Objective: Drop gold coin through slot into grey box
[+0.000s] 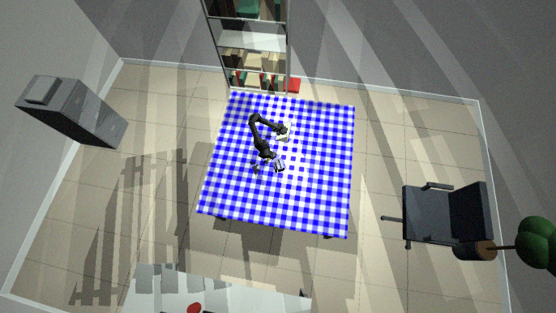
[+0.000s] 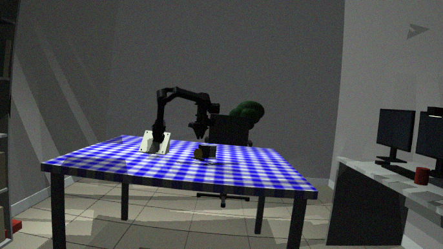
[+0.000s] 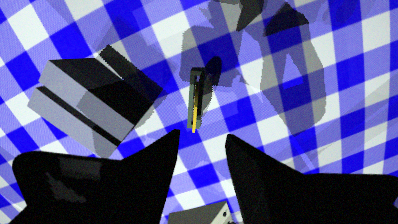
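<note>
The gold coin (image 3: 194,111) (image 2: 197,153) stands on its edge in the dark-green holder (image 3: 197,75). In the wrist view I see it edge-on as a thin yellow line. The grey box (image 3: 75,97) (image 2: 208,151) (image 1: 279,165) sits close beside it, with its dark slot (image 3: 75,116) running across the lid. My gripper (image 3: 201,135) (image 2: 198,135) (image 1: 270,158) is open and empty. It hangs above the coin and points down, with the coin just ahead of the gap between the fingertips.
The blue-checked table (image 2: 258,174) (image 1: 316,195) carries the arm's white base mount (image 2: 146,145) (image 1: 282,137), which stands behind the box. A dark chair (image 2: 229,129) (image 1: 446,215) and a green plant (image 2: 248,109) stand beyond the far edge. A desk with monitors (image 2: 395,129) is at the right.
</note>
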{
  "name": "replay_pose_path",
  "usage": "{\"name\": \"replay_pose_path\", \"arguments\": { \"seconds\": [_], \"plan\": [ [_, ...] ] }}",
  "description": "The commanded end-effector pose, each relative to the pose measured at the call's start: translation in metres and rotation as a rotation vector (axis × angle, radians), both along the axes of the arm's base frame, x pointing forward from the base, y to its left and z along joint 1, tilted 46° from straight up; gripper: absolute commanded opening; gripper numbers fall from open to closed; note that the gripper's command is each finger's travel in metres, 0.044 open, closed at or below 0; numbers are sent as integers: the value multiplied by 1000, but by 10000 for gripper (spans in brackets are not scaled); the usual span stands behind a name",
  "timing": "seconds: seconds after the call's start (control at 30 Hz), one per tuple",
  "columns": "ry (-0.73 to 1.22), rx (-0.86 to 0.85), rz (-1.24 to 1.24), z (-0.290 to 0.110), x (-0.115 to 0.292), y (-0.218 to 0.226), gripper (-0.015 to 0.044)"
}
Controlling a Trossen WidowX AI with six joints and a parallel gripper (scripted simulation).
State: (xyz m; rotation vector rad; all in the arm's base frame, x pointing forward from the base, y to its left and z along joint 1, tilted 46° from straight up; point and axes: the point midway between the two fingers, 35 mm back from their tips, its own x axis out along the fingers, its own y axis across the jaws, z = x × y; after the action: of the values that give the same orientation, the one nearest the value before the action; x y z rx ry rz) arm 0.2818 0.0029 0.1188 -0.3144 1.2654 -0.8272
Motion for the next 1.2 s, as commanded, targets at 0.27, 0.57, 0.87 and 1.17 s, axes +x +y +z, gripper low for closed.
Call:
{"name": "replay_pose_path", "arguments": {
  "seconds": [0.27,0.57,0.87,1.17],
  "plan": [
    [33,-22,20,-26,-4,-16,161],
    [33,-22,19,-38,-3,-25,161],
    [36,-20,19,-48,-2,-34,161],
    [38,-19,19,-57,0,-44,161]
  ]
}}
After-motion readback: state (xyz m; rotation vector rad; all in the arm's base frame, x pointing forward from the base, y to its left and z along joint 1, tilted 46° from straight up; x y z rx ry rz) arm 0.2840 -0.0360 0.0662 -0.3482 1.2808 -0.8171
